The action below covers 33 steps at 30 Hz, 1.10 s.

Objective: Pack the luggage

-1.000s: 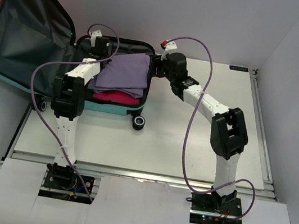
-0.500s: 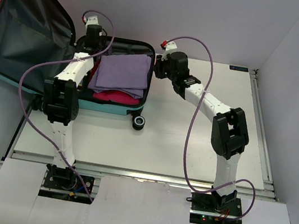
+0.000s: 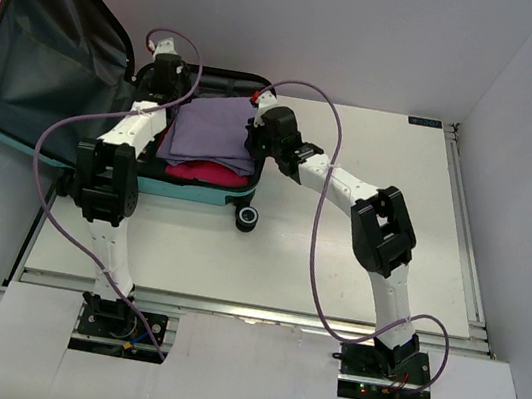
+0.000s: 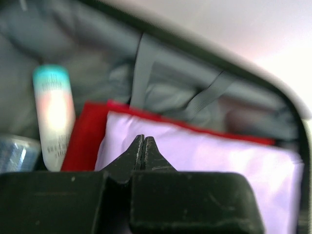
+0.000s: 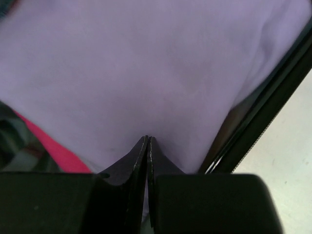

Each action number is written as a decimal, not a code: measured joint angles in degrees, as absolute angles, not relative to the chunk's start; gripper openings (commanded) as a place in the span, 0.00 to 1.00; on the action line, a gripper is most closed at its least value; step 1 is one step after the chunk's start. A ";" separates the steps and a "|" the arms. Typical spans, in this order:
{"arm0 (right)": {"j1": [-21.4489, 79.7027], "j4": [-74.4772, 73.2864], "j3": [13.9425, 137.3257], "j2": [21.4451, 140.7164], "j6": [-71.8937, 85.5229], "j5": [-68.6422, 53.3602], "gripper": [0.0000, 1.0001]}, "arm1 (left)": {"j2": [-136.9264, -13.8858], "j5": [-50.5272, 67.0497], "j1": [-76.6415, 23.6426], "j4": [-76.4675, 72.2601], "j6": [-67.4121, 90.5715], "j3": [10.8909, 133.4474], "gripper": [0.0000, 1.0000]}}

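Observation:
The luggage (image 3: 201, 192) lies open at the back left of the table, its dark grey lid (image 3: 46, 53) leaning to the left. A folded purple cloth (image 3: 218, 129) lies in the base on top of a pink-red cloth (image 3: 204, 174). My left gripper (image 3: 166, 88) hangs over the back left corner of the base. In the left wrist view it (image 4: 143, 138) is shut with nothing in it, above the purple cloth (image 4: 204, 156). My right gripper (image 3: 254, 135) is over the cloth's right edge, by the luggage rim. In the right wrist view it (image 5: 147, 139) is shut, close over the purple cloth (image 5: 146, 63).
A white bottle with a teal cap (image 4: 53, 117) and a blue can (image 4: 17, 153) lie in the base left of the red cloth (image 4: 85, 141). Grey straps (image 4: 139, 68) cross the lining. Black wheels (image 3: 247, 219) stick out at the front. White walls enclose the table (image 3: 371, 176).
My right gripper moved left from the luggage's right rim to over the purple cloth and closed. My left gripper rose over the back left corner and stayed shut.

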<state>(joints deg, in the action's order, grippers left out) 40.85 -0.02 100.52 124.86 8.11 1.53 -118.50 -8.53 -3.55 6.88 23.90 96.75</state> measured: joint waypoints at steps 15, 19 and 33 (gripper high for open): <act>41.44 -6.52 103.90 125.39 7.20 6.52 0.09 | -120.86 -8.09 -3.11 7.43 27.14 96.16 0.04; 41.21 -10.31 103.78 122.39 5.99 8.90 0.09 | -114.70 -6.07 -3.20 9.18 27.18 96.16 0.02; 38.55 -8.50 75.14 91.82 7.27 17.12 0.11 | -115.50 11.69 -17.32 -0.09 24.78 96.99 0.00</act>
<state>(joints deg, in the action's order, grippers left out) 38.55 -8.50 75.14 91.82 7.27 17.12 -115.50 11.69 -17.32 -0.09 24.78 96.99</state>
